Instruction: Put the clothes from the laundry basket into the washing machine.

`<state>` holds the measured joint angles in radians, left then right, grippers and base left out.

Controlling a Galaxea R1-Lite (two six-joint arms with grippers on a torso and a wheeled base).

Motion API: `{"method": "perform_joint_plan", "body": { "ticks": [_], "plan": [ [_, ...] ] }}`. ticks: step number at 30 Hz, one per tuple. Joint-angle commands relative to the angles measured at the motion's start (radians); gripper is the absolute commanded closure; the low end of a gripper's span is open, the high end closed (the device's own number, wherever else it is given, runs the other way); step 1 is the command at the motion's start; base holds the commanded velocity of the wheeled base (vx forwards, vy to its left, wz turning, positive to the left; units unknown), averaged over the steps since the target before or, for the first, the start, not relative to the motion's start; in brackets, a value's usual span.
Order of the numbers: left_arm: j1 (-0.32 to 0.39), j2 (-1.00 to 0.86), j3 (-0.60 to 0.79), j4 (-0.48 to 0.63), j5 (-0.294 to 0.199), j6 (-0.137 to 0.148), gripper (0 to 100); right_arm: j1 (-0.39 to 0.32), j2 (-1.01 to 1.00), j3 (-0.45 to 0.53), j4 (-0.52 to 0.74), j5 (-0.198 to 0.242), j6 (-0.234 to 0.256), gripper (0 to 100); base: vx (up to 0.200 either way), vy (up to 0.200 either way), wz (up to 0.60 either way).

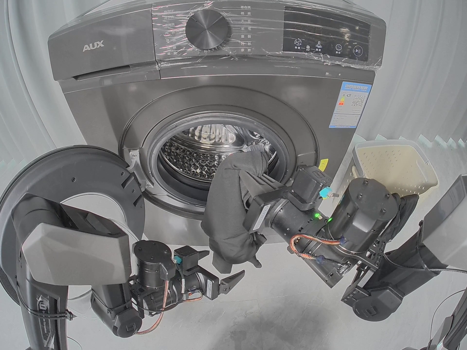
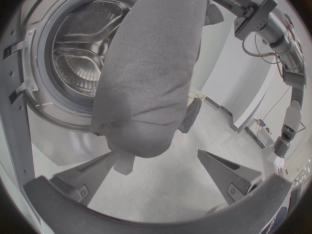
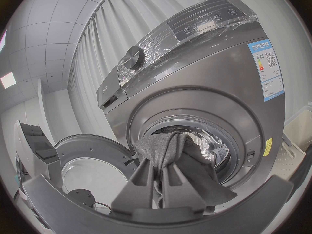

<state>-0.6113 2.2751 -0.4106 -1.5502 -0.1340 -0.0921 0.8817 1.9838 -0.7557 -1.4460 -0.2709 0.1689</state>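
The right gripper (image 3: pixel 161 168) grips a dark grey garment (image 1: pixel 226 210) draped over the drum mouth's (image 1: pixel 204 151) five o'clock lip (mostly outside yet, I'd say). The left gripper (image 2: pixel 159 166) hangs spread and empty at seven o'clock. I can't see what's in the laundry basket (image 1: pixel 394 166).

Grey front-loading washing machine (image 1: pixel 107 108), I note: silver brand lettering (image 1: pixel 93 46) on drawer front; blue-edged energy label (image 1: pixel 350 105) with QR code, front panel; yellow sticker (image 1: pixel 323 164) beside door opening; white icons on black display (image 1: pixel 327 36); dial (image 1: pixel 207 29) print illegible.
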Motion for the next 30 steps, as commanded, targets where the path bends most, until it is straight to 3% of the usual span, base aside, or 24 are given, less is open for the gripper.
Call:
{"method": "perform_joint_plan", "body": {
  "ticks": [1,7,8,30],
  "plan": [
    [0.004,0.009,-0.008,-0.001,0.004,-0.001,0,0.002,-0.002,0.003,-0.001,-0.001,0.0,100,0.0,0.0,0.0],
    [0.005,0.027,-0.031,-0.002,0.033,-0.003,0,0.002,-0.002,0.003,-0.007,-0.001,0.0,100,0.0,0.0,0.0],
    [0.005,0.027,-0.031,-0.002,0.033,-0.005,100,0.002,-0.002,0.003,-0.008,-0.001,0.0,100,0.0,0.0,0.0],
    [-0.007,-0.114,0.09,-0.004,0.04,-0.011,100,-0.009,0.004,0.01,-0.013,-0.002,0.004,100,0.0,0.0,0.0]
  ]
}}
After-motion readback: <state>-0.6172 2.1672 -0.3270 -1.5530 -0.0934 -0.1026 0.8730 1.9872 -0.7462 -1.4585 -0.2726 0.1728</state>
